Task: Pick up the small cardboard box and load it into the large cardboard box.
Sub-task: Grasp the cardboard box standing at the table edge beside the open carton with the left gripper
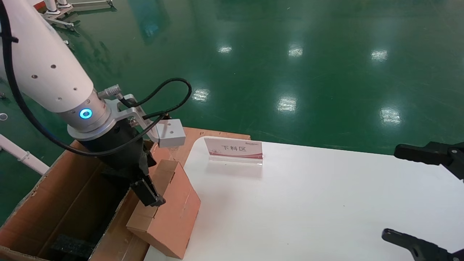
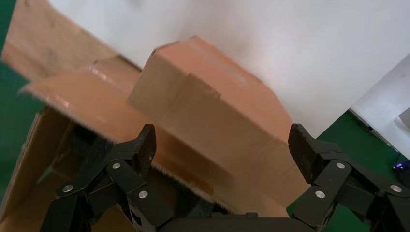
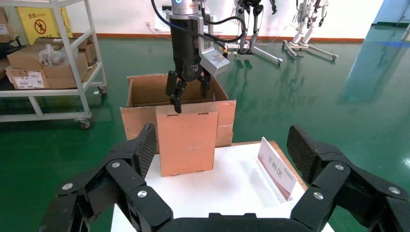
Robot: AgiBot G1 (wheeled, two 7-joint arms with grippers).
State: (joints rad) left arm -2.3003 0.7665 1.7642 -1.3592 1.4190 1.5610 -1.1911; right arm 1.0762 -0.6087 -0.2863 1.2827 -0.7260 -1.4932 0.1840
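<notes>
While your left gripper [image 1: 150, 197] hangs at the upper edge of the small reddish-brown corrugated cardboard box [image 1: 166, 208], its black fingers [image 2: 140, 147] stand spread wide, one on each side of the carton's width, and you can see in the left wrist view that neither pad presses the cardboard. From the head view one fingertip sits against the box's top face near its corner; whether it actually touches, you cannot tell. That small box stands tilted at the edge of the white tabletop [image 1: 326, 203], leaning against the near side flap of the large brown corrugated cardboard box [image 1: 69, 203], which sits open just beside the table with a black foam block [image 1: 70, 246] showing at its bottom. Behind the small box, on the tabletop, stands a clear acrylic sign with dark grey Chinese lettering [image 1: 235, 149], well apart from it. Your right gripper [image 1: 424, 195] hovers over the tabletop's far side from the small box, jaws spread open and holding nothing.
</notes>
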